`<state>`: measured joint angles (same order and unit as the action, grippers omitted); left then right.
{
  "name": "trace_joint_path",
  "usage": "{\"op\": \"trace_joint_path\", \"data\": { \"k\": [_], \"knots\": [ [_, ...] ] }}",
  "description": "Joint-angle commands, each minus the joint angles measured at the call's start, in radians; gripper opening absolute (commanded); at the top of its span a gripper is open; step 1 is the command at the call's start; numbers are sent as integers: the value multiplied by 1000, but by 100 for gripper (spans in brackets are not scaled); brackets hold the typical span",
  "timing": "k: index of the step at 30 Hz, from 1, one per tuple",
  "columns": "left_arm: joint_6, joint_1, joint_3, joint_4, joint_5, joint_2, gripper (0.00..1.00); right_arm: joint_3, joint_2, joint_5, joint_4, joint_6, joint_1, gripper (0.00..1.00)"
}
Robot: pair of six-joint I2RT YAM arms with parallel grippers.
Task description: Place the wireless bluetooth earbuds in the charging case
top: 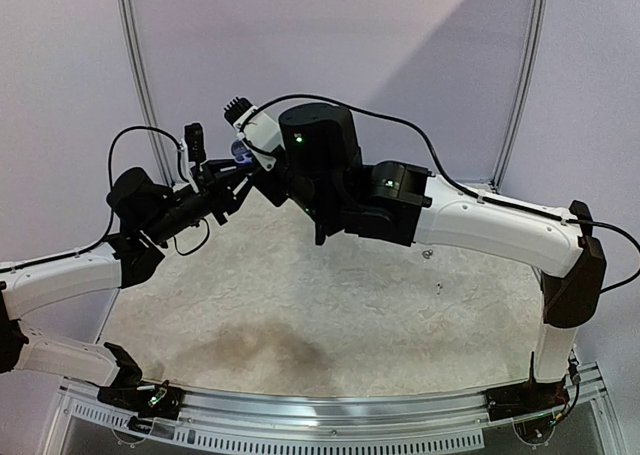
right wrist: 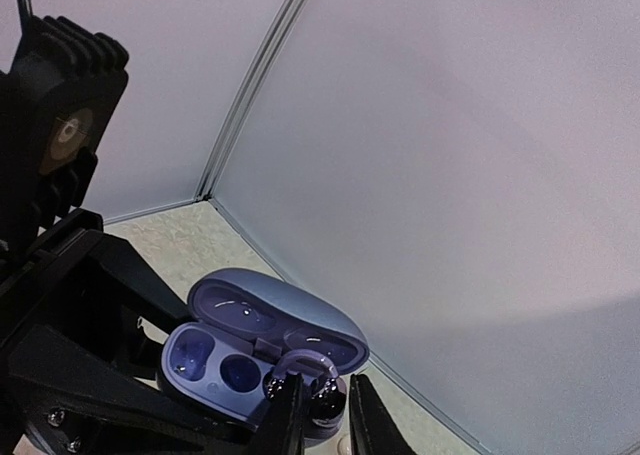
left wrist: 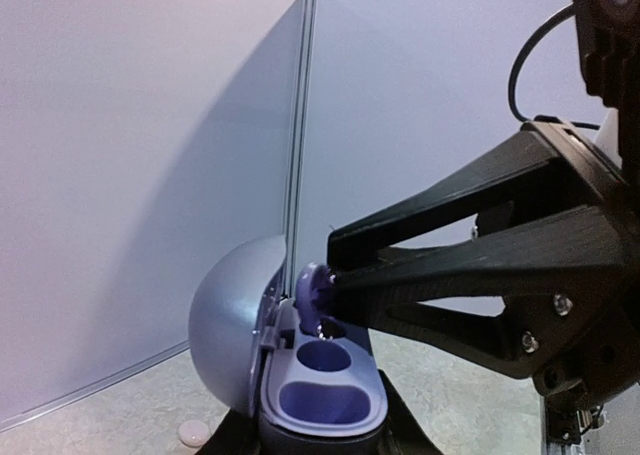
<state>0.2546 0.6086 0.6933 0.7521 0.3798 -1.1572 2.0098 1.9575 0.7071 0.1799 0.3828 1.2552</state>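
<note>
earbud: We are seeing one earbud [right wrist: 322,397], two silver bulbs joined by a purple hook, sitting right at the tips of the right gripper [right wrist: 328,407] and touching the near rim of the charging case [right wrist: 215,365].
right jaws: They are standing narrow and, as far as we can judge, pinching the earbud between their tips.
direction from the jaws: The open sockets are lying just ahead of the right fingertips and slightly below them. The lid [right wrist: 290,315] is standing open on the far side.
long axis: The hook is arching across the gap of the right jaws. The case's long side is running sideways to those jaws, so we are judging that the bud needs lining up with a socket before it goes down.
left jaws: The left gripper [left wrist: 318,437] is clamping the case from below, holding it up off the table [top: 300,305].
nearer arm: The right one is already at the case; the left is only carrying.
hidden: The right fingers are covering the socket nearest them, so we cannot tell whether it is free or whether the bud is partly seated.
hard to make out: A pale round thing [left wrist: 193,433] is lying on the table below the case, and tiny specks [top: 427,254] are lying well apart from both jaws. We cannot tell what they are.
</note>
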Motion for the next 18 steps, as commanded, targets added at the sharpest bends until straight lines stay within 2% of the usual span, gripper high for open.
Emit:
{"op": "trace_joint_path", "data": {
  "k": [1,10,18],
  "knots": [
    [-13,8,5,85,-1,21,0,-29,-8,-38,102,-5,0,19],
    [-18,6,-4,81,-4,32,0,-29,-14,-41,165,-26,-2,22],
    [-24,3,-5,52,-4,33,0,-12,-57,-63,187,-72,-6,28]
  ]
}}
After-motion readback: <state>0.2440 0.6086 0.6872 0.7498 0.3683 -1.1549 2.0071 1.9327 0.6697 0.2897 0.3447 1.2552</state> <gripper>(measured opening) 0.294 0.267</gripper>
